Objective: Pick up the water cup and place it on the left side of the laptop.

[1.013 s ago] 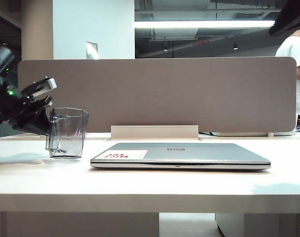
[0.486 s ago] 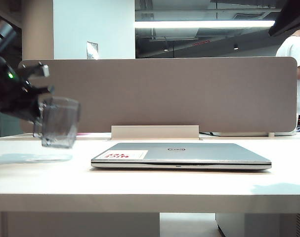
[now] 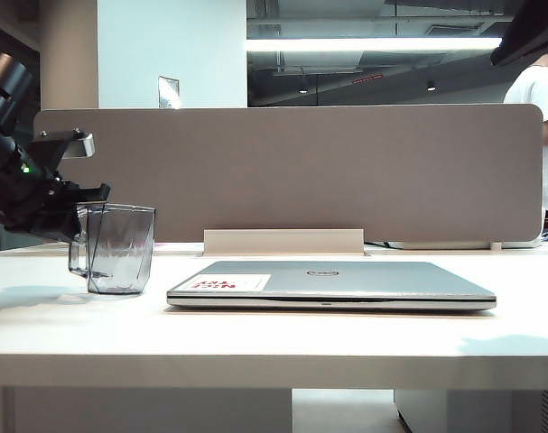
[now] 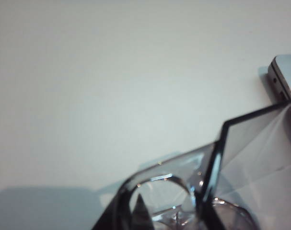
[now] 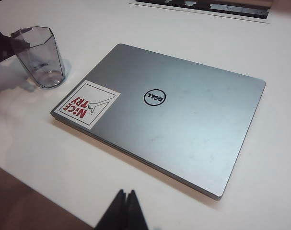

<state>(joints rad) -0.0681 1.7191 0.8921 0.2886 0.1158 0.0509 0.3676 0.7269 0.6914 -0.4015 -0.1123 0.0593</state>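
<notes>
The water cup (image 3: 118,247) stands upright just beside the left edge of the laptop (image 3: 331,281), with a narrow gap between them. Its base looks to be on the table (image 3: 255,338) or almost on it; from the exterior view I cannot tell if it touches yet. In the right wrist view the same cup (image 5: 40,56) sits near the laptop corner that has the white-and-red sticker (image 5: 86,104).

You are, I judge, in the placing step: the cup is already at the wanted side. The next move calls for you to lower it fully if needed, then open the fingers and pull the arm away to the left without tipping the cup.

The left gripper (image 3: 75,221) is at the cup's handle side, closed almost fully, and it holds the cup by the handle or rim. In the left wrist view the cup (image 4: 241,163) fills the lower part, so the fingertips are not clear there.

The right gripper (image 5: 124,211) hangs above the table in front of the laptop, fingers pressed together, holding nothing.
</notes>
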